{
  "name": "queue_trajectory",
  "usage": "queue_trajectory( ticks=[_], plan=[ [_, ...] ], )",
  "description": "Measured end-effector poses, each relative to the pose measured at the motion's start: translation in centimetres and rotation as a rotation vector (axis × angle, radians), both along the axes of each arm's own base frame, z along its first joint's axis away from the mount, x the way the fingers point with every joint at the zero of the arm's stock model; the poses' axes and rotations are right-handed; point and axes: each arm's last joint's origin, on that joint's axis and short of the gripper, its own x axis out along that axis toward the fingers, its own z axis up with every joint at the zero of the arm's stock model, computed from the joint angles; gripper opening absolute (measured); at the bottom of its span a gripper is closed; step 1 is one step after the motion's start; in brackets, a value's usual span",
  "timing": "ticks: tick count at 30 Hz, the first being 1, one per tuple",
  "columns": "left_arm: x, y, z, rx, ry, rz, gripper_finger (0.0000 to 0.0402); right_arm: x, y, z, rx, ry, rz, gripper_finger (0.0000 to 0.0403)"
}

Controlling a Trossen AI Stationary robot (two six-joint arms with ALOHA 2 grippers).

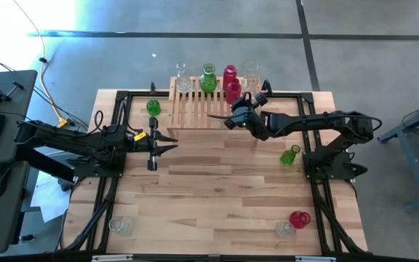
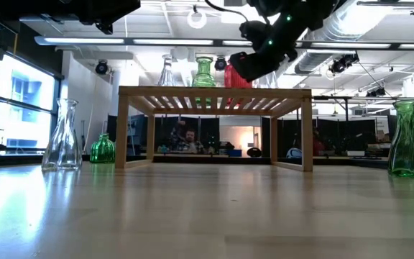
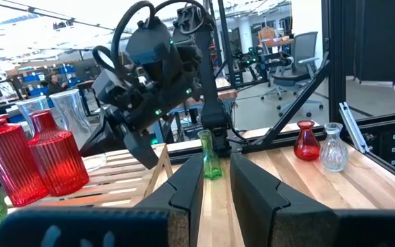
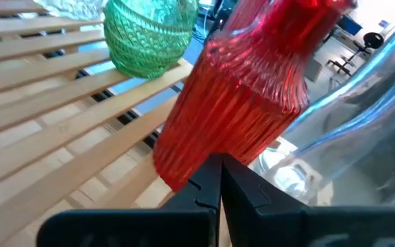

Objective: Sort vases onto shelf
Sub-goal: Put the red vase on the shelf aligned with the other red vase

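Hovering over the slatted light-wood shelf (image 1: pixel 198 108), the right gripper (image 1: pixel 240 116) sits just beside a red ribbed glass vase (image 1: pixel 233 90) standing on the slats; its fingers look pressed together, holding nothing. Placing step seems done. A round green textured vase (image 1: pixel 208 78) stands at the red one's 10 o'clock. The left gripper (image 1: pixel 167 142) waits off the shelf's 7 o'clock corner, fingers parted, empty. Next likely calls for backing clear, then fetching the tall green vase (image 1: pixel 290 155) near the right arm's base.

Vases (image 1: pixel 208 78) — three green, three red, four clear
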Motion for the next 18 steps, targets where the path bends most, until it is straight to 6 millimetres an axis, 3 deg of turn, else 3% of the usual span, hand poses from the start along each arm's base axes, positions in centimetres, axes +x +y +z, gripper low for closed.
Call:
queue_trajectory(
  ticks=[18],
  plan=[
    [0.01, 0.0, -0.01, 0.0, 0.0, 0.0, 0.0062, 0.13, 0.34, 0.49, -0.025, 0.003, 0.032, 0.0002]
  ],
)
